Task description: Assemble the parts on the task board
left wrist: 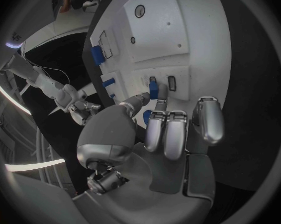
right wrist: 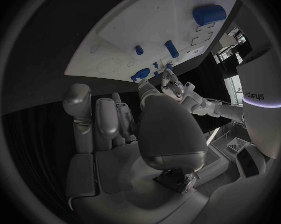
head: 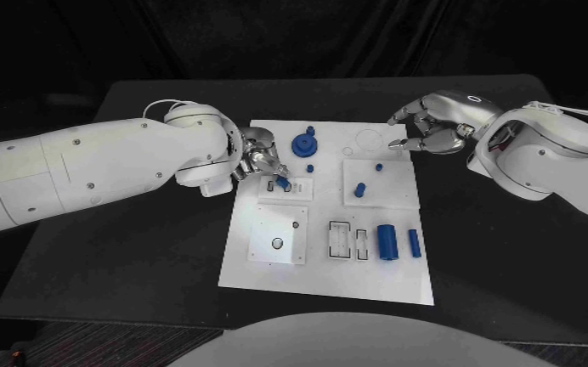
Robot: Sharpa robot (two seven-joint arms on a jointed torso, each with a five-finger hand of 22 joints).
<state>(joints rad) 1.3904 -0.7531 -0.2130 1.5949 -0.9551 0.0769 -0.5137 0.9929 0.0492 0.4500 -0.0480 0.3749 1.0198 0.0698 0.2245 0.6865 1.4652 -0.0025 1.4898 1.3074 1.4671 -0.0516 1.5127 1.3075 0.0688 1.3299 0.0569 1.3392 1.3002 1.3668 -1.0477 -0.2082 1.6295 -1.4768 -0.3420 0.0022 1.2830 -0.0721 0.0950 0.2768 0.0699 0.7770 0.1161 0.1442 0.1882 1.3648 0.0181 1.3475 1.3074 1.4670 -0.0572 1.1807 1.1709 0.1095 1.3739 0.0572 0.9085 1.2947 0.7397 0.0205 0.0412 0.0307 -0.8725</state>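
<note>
The white task board point(head: 321, 278) lies in the middle of the black table. My left hand point(head: 260, 163) is at the board's left edge and pinches a small blue part point(head: 283, 182) between thumb and a finger, its tip down at a small slot plate point(head: 298, 189). The left wrist view shows that part point(left wrist: 153, 88) beside a rectangular slot point(left wrist: 171, 82). My right hand point(head: 429, 125) hovers over the board's far right corner, fingers loosely bent, with nothing in it. In the right wrist view this hand point(right wrist: 115, 129) is above the board point(right wrist: 152, 30).
A round blue piece point(head: 305, 143) and a small peg point(head: 310, 167) stand at the far middle of the board. Another peg point(head: 379, 166) and a short cylinder point(head: 360, 189) sit right of them. A larger blue block point(head: 387, 242) and a slim one point(head: 415, 243) lie near right.
</note>
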